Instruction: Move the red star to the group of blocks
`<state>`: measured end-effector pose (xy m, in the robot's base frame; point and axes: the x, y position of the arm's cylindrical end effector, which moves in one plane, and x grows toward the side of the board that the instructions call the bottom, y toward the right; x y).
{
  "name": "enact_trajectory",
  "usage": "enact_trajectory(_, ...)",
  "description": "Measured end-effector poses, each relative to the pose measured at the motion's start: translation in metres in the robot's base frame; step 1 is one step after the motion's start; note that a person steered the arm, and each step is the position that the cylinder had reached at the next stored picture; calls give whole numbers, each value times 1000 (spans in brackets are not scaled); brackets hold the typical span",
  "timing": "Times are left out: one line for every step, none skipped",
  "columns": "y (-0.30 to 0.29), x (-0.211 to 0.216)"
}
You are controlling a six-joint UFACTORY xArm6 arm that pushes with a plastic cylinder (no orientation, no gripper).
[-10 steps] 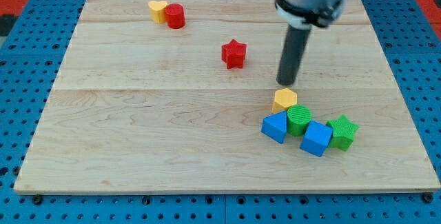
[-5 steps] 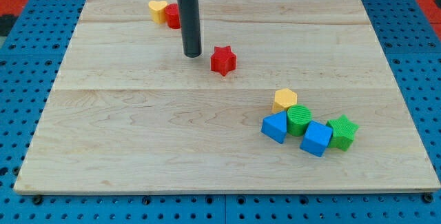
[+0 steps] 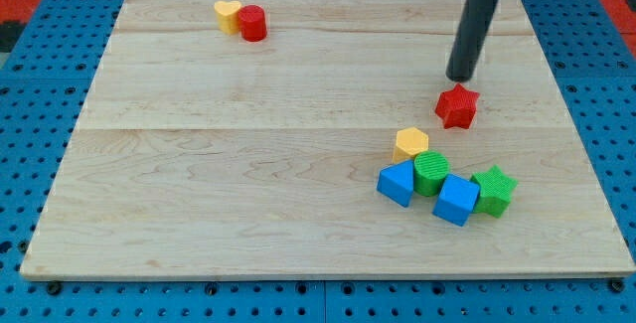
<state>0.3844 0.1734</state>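
Nearest the worktop's bottom edge, toward the right side, the group is sitting: blue cube (image 3: 456, 201), green star (image 3: 494, 190), a 2nd blue block (image 3: 396, 183), green cylinder (image 3: 431, 174) and yellow hexagon (image 3: 410, 145), all packed touching.

Just above that, the red star (image 3: 457, 106) is lying flat near the right edge, close to the yellow hexagon but not touching it yet. It's a star, so no real long axis; 1 point is aiming roughly at the top edge.

My tip (image 3: 461, 78) is sitting just beyond the star on its top-edge side, maybe touching, can't tell. No claw on this rig, just a rod, so nothing's opening or holding.

Looks like the last nudge: I'd be pushing straight toward the bottom edge and a bit left, slowly, through the star's middle so it isn't spinning off.

Far top-left: yellow heart (image 3: 228, 13) and red cylinder (image 3: 251, 23), touching.
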Motion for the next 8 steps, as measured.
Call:
enact_trajectory(-1, 49)
enact_trajectory(-1, 84)
enact_trajectory(-5, 85)
enact_trajectory(-2, 57)
enact_trajectory(-55, 62)
enact_trajectory(-62, 77)
enact_trajectory(-62, 80)
enact_trajectory(-66, 70)
